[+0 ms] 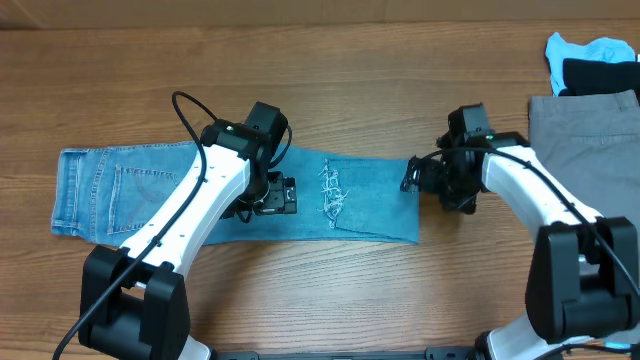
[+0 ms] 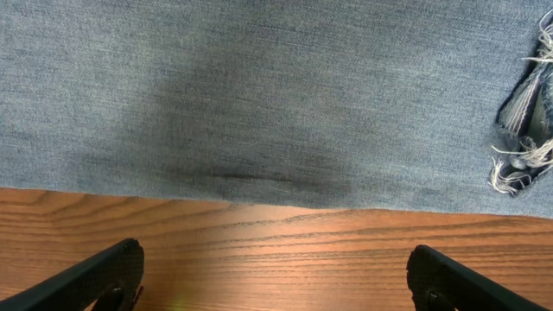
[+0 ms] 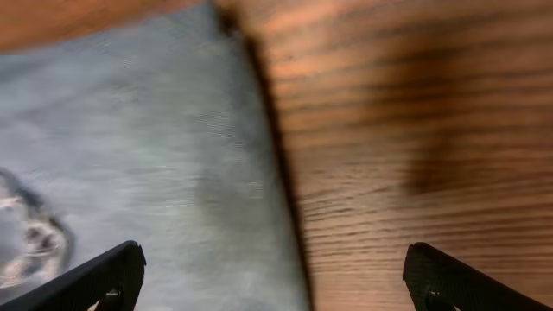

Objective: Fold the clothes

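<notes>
On the table [image 1: 320,60] the jeans [image 1: 365,195] lie flat in one long strip. The left end effector [image 1: 272,196] hangs at their near edge, fingers apart and empty. The right end effector [image 1: 412,178], also apart and empty, is at the right-hand end. It looks like a gap between folds; next, that end needs pinching and carrying over.

Jeans [image 1: 120,190] on table [image 1: 350,60] ctr; garment pile [image 1: 585,130] far R.

The light blue denim jeans [image 1: 370,200] lie flat, stretched lengthwise across the wooden table [image 1: 300,60]. Their stitched back pocket [image 1: 140,190] is at the left end. A frayed white rip [image 1: 332,195] shows near the middle.
</notes>
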Robot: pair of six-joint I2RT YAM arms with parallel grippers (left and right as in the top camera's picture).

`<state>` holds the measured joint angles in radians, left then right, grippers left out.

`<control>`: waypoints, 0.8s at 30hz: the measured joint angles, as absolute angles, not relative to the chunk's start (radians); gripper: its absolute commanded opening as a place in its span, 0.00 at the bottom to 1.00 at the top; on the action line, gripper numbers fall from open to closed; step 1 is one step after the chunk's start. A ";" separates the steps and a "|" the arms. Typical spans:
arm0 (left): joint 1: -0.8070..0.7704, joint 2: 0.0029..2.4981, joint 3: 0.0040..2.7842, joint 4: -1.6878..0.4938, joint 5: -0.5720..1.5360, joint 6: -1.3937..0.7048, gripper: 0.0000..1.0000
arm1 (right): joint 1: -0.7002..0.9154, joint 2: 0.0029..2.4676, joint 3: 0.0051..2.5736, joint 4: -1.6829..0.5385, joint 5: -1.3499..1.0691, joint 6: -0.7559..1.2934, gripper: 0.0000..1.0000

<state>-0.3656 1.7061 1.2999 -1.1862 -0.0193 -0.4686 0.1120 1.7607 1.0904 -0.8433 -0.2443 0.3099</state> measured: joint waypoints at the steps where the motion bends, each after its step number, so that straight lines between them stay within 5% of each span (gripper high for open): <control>1: -0.366 1.706 1.300 -1.187 -0.019 -0.469 1.00 | 0.112 1.771 1.076 -0.823 -0.248 0.310 1.00; 5: -0.366 1.706 1.300 -1.188 -0.019 -0.469 1.00 | 0.112 1.787 1.044 -0.767 -0.289 0.310 0.96; 12: -0.366 1.706 1.300 -1.188 -0.019 -0.469 1.00 | 0.111 1.776 0.993 -0.671 -0.333 0.328 0.70; 16: -0.366 1.706 1.300 -1.188 -0.019 -0.469 1.00 | 0.110 1.757 0.940 -0.600 -0.380 0.344 0.51; 21: -0.366 1.706 1.300 -1.188 -0.019 -0.469 1.00 | 0.104 1.758 0.903 -0.584 -0.432 0.357 0.09; 24: -0.366 1.706 1.300 -1.189 -0.019 -0.469 1.00 | 0.105 1.765 0.891 -0.588 -0.446 0.366 0.04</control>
